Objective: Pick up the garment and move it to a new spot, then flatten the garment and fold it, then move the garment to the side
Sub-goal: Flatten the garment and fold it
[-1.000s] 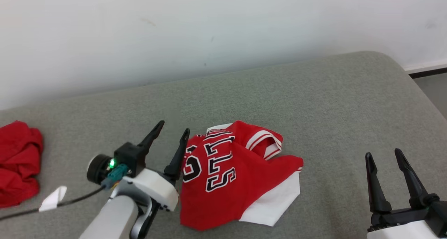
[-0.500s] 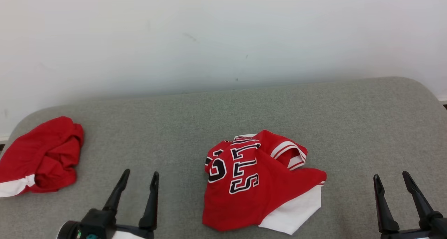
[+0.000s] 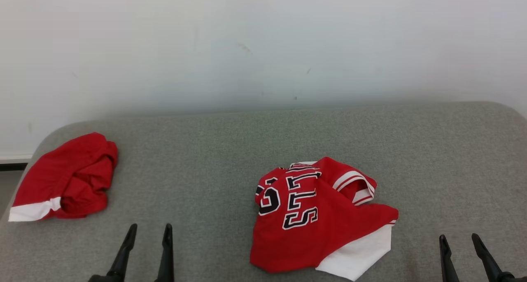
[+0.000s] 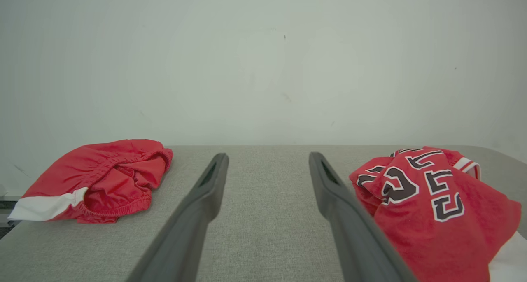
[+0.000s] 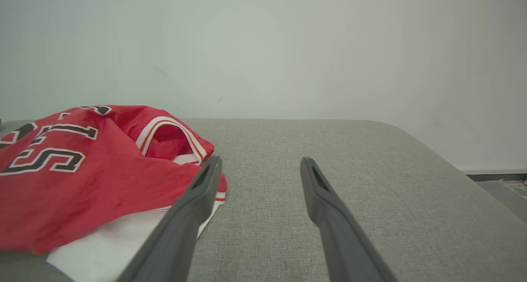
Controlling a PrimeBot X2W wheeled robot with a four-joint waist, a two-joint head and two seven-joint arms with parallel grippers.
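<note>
The garment [image 3: 317,228] is a red jersey with black-and-white letters and a white lining, lying crumpled in the middle of the grey padded surface [image 3: 206,158]. It also shows at the right of the left wrist view [image 4: 432,216] and at the left of the right wrist view [image 5: 82,171]. My left gripper [image 3: 150,228] stands open at the bottom edge, well to the jersey's left, nothing between its fingers [image 4: 267,158]. My right gripper [image 3: 458,237] is open at the lower right, just right of the jersey's white hem [image 5: 260,160].
A second red garment [image 3: 68,179] with a white band lies bunched near the surface's far-left rounded corner [image 4: 103,175]. A pale wall [image 3: 263,47] runs along the back. The surface drops off at the right to a floor [image 5: 502,187].
The head camera has turned, so the whole picture shifted. My left gripper has drawn back from the jersey's left edge to the bottom of the view, still open. The jersey lies as before.
</note>
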